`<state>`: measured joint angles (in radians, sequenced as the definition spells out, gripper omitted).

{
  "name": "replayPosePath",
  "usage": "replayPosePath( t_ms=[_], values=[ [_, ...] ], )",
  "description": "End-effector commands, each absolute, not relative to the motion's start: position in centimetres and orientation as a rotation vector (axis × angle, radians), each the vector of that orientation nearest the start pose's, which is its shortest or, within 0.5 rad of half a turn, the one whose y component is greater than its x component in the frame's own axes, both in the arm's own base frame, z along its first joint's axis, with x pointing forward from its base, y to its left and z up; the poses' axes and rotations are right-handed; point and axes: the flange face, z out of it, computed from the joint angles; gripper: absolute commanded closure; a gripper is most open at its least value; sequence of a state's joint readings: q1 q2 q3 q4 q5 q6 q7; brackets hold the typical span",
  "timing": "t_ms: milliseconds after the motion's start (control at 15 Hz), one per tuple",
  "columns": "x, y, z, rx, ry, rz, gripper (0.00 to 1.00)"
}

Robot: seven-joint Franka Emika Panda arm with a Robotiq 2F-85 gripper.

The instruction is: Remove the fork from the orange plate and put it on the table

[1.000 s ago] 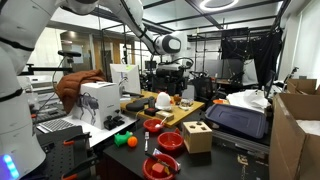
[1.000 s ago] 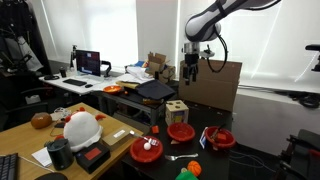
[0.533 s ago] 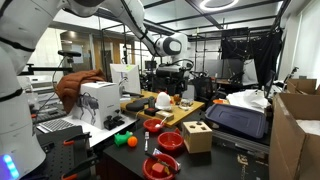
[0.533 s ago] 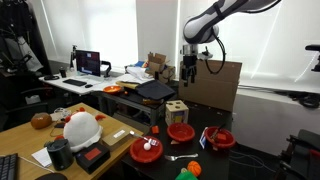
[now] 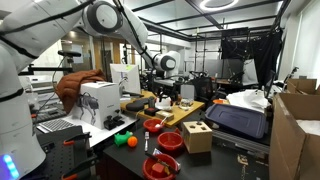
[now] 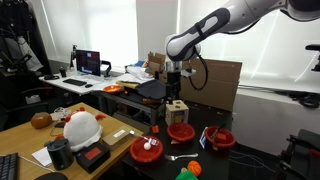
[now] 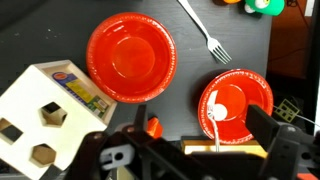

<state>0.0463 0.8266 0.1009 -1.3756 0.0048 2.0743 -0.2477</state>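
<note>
On the table [image 7: 248, 38], the fork [image 7: 203, 32] lies beside the orange plate [image 7: 130, 55].

Shiny metal fork [image 7: 205, 35], glossy smooth plastic orange plate [image 7: 256, 90], pale wooden cube [image 7: 45, 100], matt dark table [image 7: 186, 90]

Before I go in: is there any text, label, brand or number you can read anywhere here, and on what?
No text in any view can be read.
Sticker on the wooden cube: coloured print, too blurred to read.
Monitor screen: lit, too small to read.
</note>
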Motion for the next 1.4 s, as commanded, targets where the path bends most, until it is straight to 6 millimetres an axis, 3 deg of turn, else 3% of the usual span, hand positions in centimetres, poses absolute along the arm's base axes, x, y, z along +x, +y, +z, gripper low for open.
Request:
replayPosePath(
  t_ms=[0,267,933,1333],
  values=[
    [72.6,13.1,17.7,-2.978,-0.654,0.208,0.00],
    [72.9,16.3,14.2,-2.971,-0.740,0.217,0.00],
    [73.4,20.6,6.4,-2.966,-0.886,0.173,0.00],
    [72.9,23.9,3.4,-2.917,-0.991,0.126,0.00]
  ],
)
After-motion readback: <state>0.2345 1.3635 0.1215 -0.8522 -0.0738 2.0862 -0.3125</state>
